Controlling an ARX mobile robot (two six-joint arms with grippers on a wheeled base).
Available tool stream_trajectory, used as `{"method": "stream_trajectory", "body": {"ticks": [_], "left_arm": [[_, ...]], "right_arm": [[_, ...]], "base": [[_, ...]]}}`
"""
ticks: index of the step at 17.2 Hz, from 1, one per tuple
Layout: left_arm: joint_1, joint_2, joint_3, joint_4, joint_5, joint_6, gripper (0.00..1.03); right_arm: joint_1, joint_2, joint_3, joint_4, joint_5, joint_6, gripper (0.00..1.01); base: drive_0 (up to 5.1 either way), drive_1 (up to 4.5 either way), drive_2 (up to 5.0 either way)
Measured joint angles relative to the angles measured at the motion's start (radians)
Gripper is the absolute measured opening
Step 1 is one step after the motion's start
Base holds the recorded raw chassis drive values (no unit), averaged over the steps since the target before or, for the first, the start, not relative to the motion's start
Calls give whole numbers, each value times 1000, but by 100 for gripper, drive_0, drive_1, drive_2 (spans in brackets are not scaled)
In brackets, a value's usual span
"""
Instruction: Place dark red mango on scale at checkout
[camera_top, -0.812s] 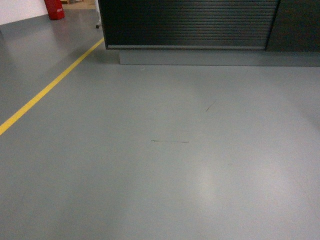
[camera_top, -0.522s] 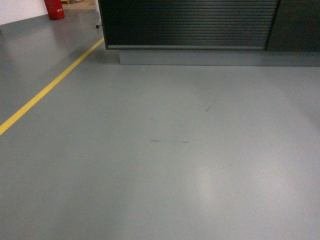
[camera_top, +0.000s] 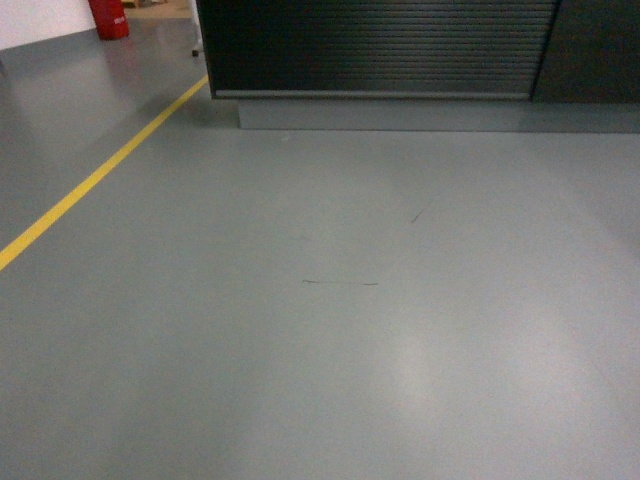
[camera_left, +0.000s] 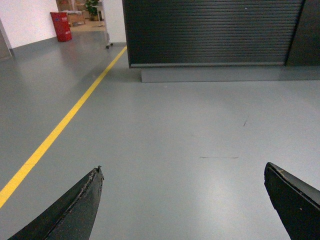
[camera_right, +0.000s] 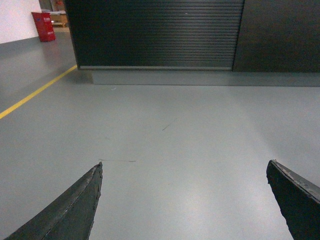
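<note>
The checkout (camera_top: 380, 45) is a dark counter with a horizontally ribbed front and a grey plinth, standing ahead across the grey floor; it also fills the top of the left wrist view (camera_left: 210, 30) and the right wrist view (camera_right: 155, 32). Only its front shows, not its top. The dark red mango and the scale are out of view. My left gripper (camera_left: 182, 172) is open over bare floor, nothing between its black fingers (camera_left: 75, 210). Likewise my right gripper (camera_right: 184, 167) is open and empty, fingers (camera_right: 70, 210) wide apart. Neither gripper shows in the head view.
A yellow floor line (camera_top: 95, 180) runs diagonally on the left toward the counter's left corner. A red container (camera_top: 108, 18) stands far back left by a white wall. A plain dark panel (camera_top: 592, 50) adjoins the ribbed front on the right.
</note>
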Motion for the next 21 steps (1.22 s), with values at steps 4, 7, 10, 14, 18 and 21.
{"method": "stream_trajectory", "body": {"ticks": [4,7,10,14,18,21], "left_arm": [[0,0,0,0,0,0,98],[0,0,0,0,0,0,98],[0,0,0,0,0,0,98],[0,0,0,0,0,0,98],[0,0,0,0,0,0,98],[0,0,0,0,0,0,98]], "right_arm": [[0,0,0,0,0,0,98],[0,0,0,0,0,0,98],[0,0,0,0,0,0,98],[0,0,0,0,0,0,98],[0,0,0,0,0,0,98],[0,0,0,0,0,0,98]], "base": [[0,0,0],[0,0,0],[0,0,0],[0,0,0],[0,0,0],[0,0,0]]}}
